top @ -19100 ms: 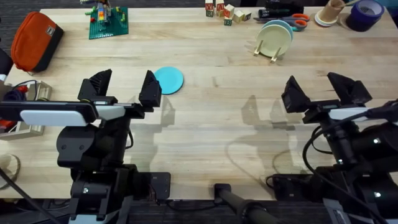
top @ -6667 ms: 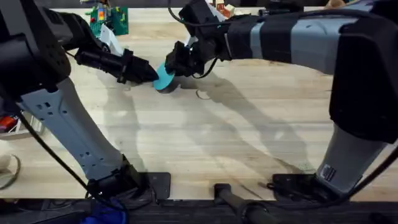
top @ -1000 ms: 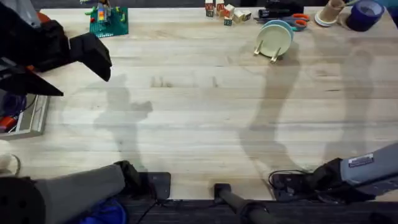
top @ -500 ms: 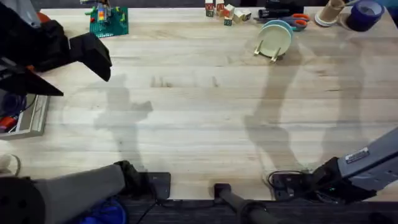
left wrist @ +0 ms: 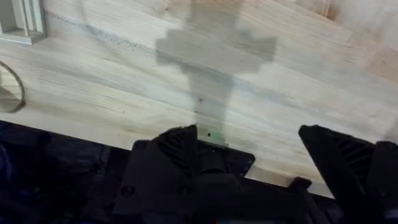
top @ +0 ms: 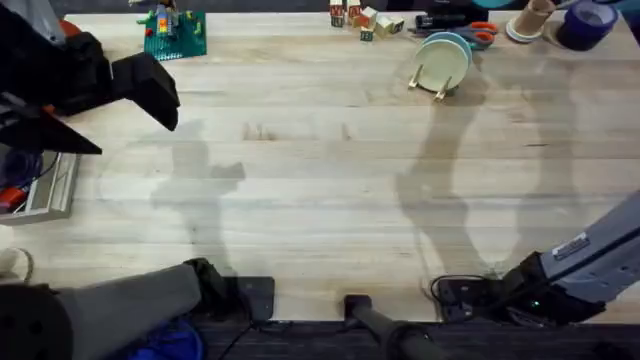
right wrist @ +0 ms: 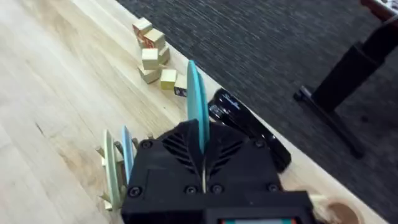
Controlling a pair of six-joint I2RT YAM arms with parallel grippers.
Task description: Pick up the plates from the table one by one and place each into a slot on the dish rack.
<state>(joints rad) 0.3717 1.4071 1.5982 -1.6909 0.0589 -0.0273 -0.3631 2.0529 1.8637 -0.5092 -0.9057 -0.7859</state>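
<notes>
My right gripper (right wrist: 203, 149) is shut on a bright cyan-blue plate (right wrist: 196, 99), holding it upright and edge-on high above the far side of the table (top: 320, 170). Below it stands the dish rack (top: 428, 84), small and of light wood. A pale cream plate (right wrist: 109, 163) and a pale blue plate (right wrist: 127, 152) stand upright in its slots. From overhead the cream plate (top: 440, 66) faces forward. My left gripper (left wrist: 255, 152) is open and holds nothing, raised over the left part of the table.
Wooden blocks (right wrist: 152, 56) and a black object (right wrist: 249, 127) lie by the far edge near the rack. Scissors (top: 482, 35), a purple tape roll (top: 586, 20) and a green baseplate with bricks (top: 172, 35) line the far side. A tray (top: 35, 195) sits at the left edge.
The right arm's lower link at the bottom right has swung a little toward the far side, and its shadow has shifted. The left arm has moved since the earliest picture.
</notes>
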